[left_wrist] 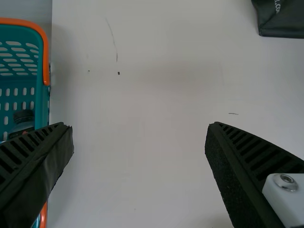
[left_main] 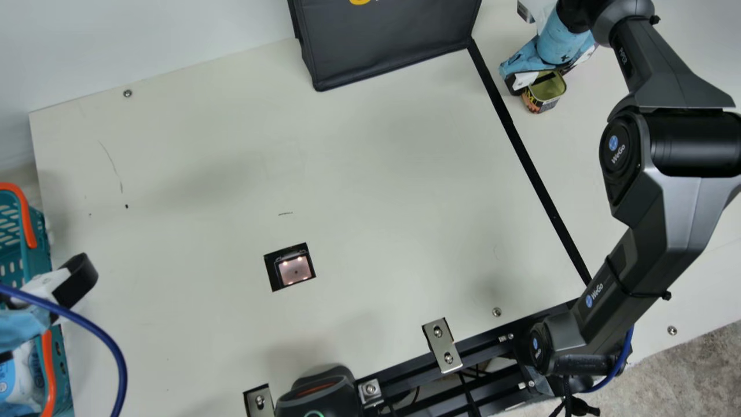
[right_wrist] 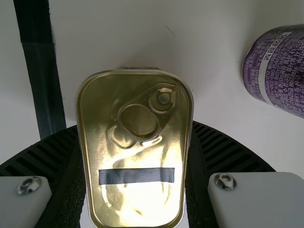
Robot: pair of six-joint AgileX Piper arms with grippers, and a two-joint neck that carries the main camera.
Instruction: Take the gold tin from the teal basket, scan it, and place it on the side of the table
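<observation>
At the left edge of the main view, a teal basket (left_main: 39,231) with orange handles (left_main: 26,217) is being cut off by the frame; a white-and-blue packet (left_main: 20,376) is being held inside, towards the lower left corner. A dark item (left_wrist: 23,118) is being glimpsed through its slotted wall in the left wrist view. The gold tin (left_main: 548,88) is being kept outside the basket, in the upper right of the frame, beyond the black tape line (left_main: 529,156). Its ring-pull lid is being turned to the right wrist camera; whether the tin is being supported by the tabletop (left_main: 370,174) cannot be told.

A purple can (right_wrist: 280,71) is being seen near the tin, apart from it. A black bag (left_main: 391,43) is being cut off at the top of the main view, and a lit scanner window (left_main: 294,269) is being framed by the tabletop below centre.

The right arm (left_main: 654,243) is being extended up the right side, its gripper (left_main: 538,81) being angled to the tin, with the jaws being clamped on both sides. The left gripper (left_main: 49,301) is being held by the basket's inner edge, its jaws being spread wide around nothing.
</observation>
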